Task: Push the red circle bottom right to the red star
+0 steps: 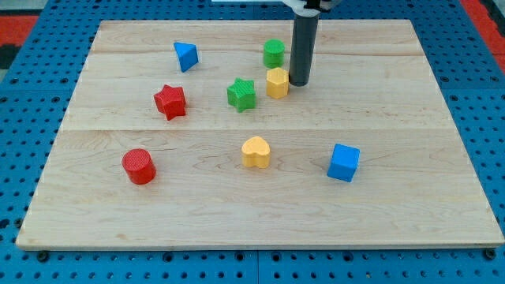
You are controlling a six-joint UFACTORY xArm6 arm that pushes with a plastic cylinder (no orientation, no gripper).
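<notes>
The red circle is sitting near the counter's left edge, below-left of the red star, bare wood lying between them. My tip, a jawless end effector, is in motion far upper-right of that star.

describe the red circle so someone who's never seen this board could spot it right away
Start at the wooden board and go to its part near the view's bottom left. The red circle stands there alone, a short round cylinder, below the red star. It is the only round red block; my tip is far off, beside the yellow block.
</notes>
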